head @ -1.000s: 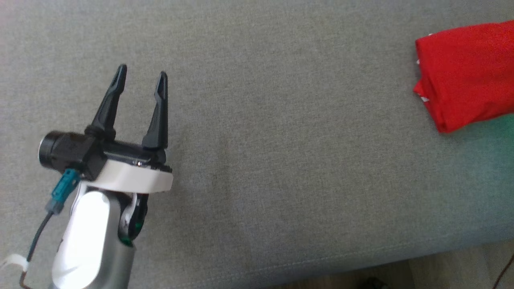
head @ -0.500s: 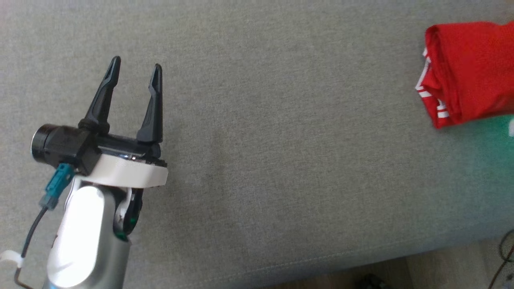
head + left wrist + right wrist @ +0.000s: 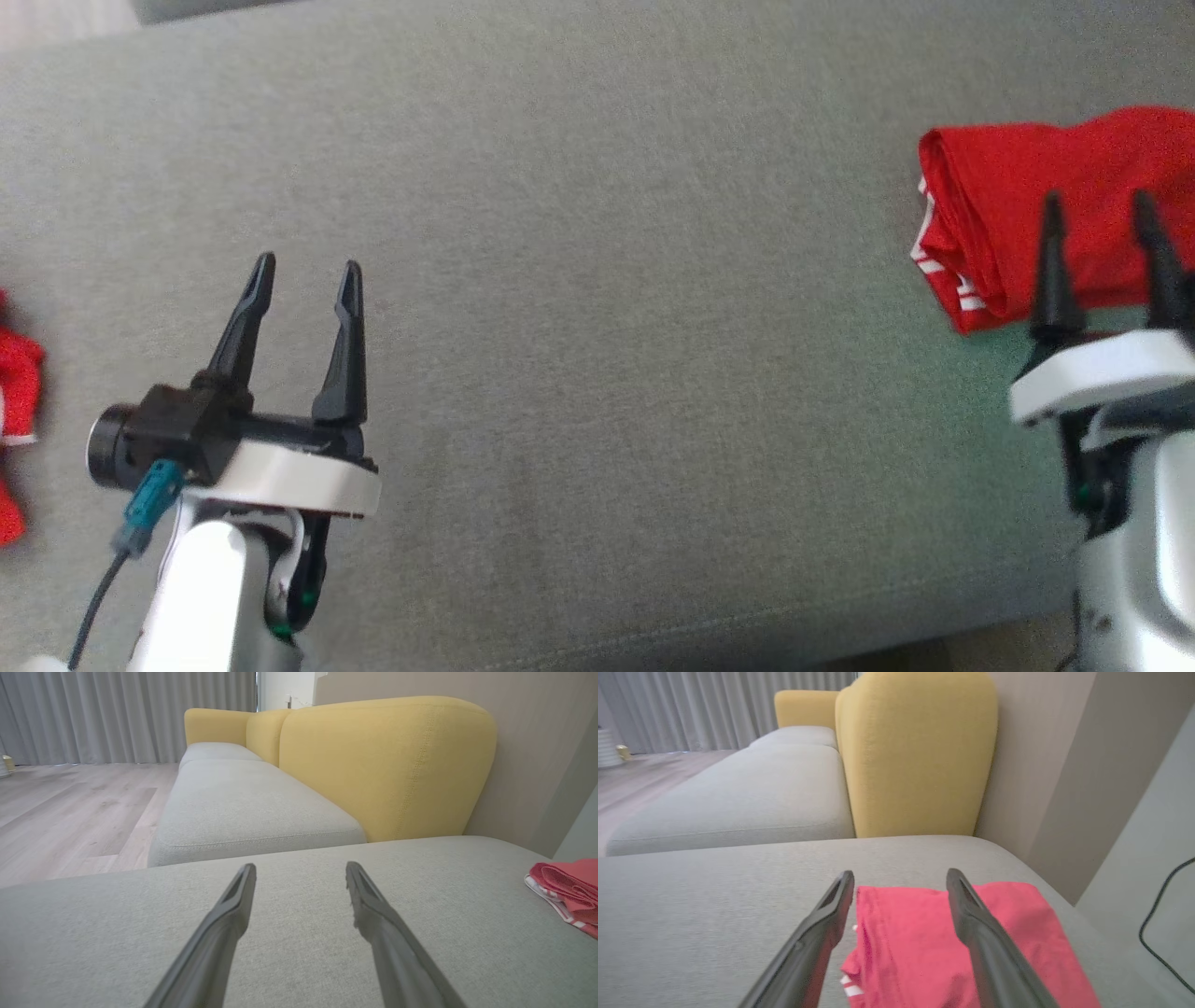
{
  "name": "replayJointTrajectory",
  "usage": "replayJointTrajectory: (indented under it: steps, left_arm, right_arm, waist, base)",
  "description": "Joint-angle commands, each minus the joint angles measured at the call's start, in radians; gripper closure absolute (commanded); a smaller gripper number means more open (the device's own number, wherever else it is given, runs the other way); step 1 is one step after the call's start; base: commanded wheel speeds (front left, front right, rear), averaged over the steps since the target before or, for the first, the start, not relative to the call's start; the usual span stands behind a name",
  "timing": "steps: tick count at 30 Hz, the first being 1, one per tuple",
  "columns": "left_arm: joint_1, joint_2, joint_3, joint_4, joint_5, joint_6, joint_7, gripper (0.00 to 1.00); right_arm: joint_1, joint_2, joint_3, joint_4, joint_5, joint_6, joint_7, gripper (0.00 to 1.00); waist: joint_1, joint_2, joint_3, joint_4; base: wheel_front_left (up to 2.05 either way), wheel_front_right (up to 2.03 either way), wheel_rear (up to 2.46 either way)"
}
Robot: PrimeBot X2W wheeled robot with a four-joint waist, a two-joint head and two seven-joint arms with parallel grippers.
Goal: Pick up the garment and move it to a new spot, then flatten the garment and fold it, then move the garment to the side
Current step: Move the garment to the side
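The garment (image 3: 999,196) is red with white stripes. It lies folded into a bundle at the right end of the grey cushion (image 3: 616,308). My right gripper (image 3: 1097,201) is open and hovers just in front of the bundle, fingers pointing at it and holding nothing. In the right wrist view the garment (image 3: 901,942) lies below and between the spread fingers of the right gripper (image 3: 901,874). My left gripper (image 3: 308,266) is open and empty over bare cushion at the lower left. In its own view the left gripper (image 3: 301,867) has the garment (image 3: 567,886) far to the right.
Another piece of red cloth (image 3: 14,392) shows at the left edge of the head view. A yellow sofa back (image 3: 387,765) rises behind the cushion, with a wall to its right. The cushion's front edge (image 3: 653,635) runs along the bottom. A black cable (image 3: 1157,924) hangs at the right.
The head view has shifted, bringing my right gripper and the red cloth at the left edge into it. The garment's left fold has slumped, baring white stripes.
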Motion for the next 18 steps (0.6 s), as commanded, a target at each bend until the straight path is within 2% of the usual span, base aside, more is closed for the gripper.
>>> replayJointTrajectory:
  steps: [1,11,18]
  left_arm:
    - [-0.004,0.008,0.045,-0.028,-0.005,0.009,-0.005,0.0]
    - [0.058,0.002,0.046,-0.016,-0.007,0.024,-0.005,0.0]
    - [0.097,0.005,0.045,-0.003,-0.012,0.03,-0.005,0.0]
  right_arm:
    - [0.005,0.007,0.048,-0.065,0.017,-0.001,-0.013,0.0]
    - [0.142,0.034,0.172,-0.164,0.072,-0.001,-0.023,0.0]
    - [0.216,0.038,0.178,-0.185,0.076,-0.001,-0.031,0.0]
  waist:
    - [0.0,-0.0001,-0.038,0.031]
    - [0.0,-0.0001,-0.123,0.138]
    - [0.0,-0.0001,-0.174,0.178]
  base:
    - [0.0,0.0,0.0]
    - [0.0,0.0,0.0]
    - [0.0,0.0,0.0]
